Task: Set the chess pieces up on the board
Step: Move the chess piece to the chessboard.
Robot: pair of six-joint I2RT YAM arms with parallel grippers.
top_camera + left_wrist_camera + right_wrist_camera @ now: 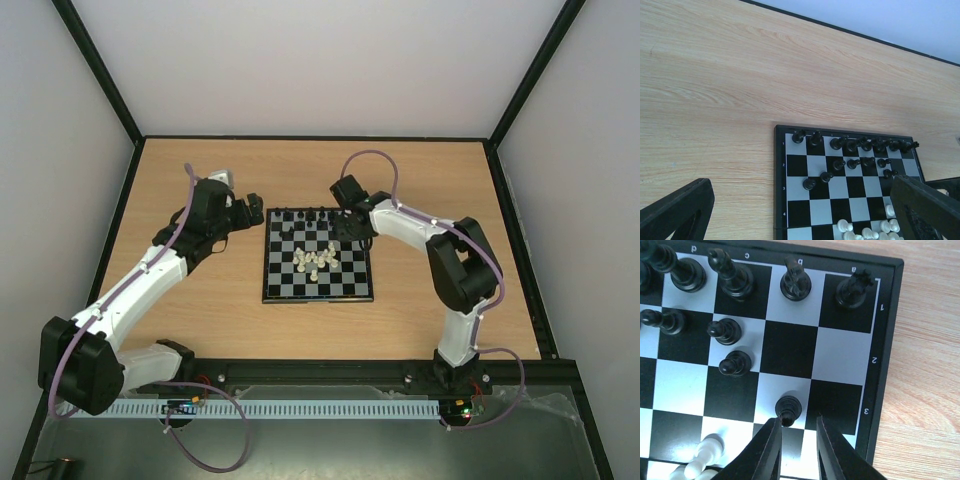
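Observation:
The board (pixel 266 272) lies mid-table. Black chess pieces (pixel 303 216) line its far rows, and cream-white chess pieces (pixel 318 260) lie bunched near its middle. My right gripper (pixel 346 232) hangs low over the board's far right corner. In the right wrist view its fingers (pixel 769 445) stand a narrow gap apart with nothing between them. A black pawn (pixel 788 409) stands on a pale square just off the left fingertip. My left gripper (pixel 250 205) hovers beside the board's far left corner, wide open and empty. Its view shows the black rows (pixel 860 146) and white pieces (pixel 866 233).
Two more black pawns (pixel 732 347) stand out of line near the right gripper, with a standing white piece (pixel 702 457) close by. The board's black border (pixel 886 340) meets bare wooden table (pixel 715 110). A black frame rail (pixel 320 137) runs along the table's far edge.

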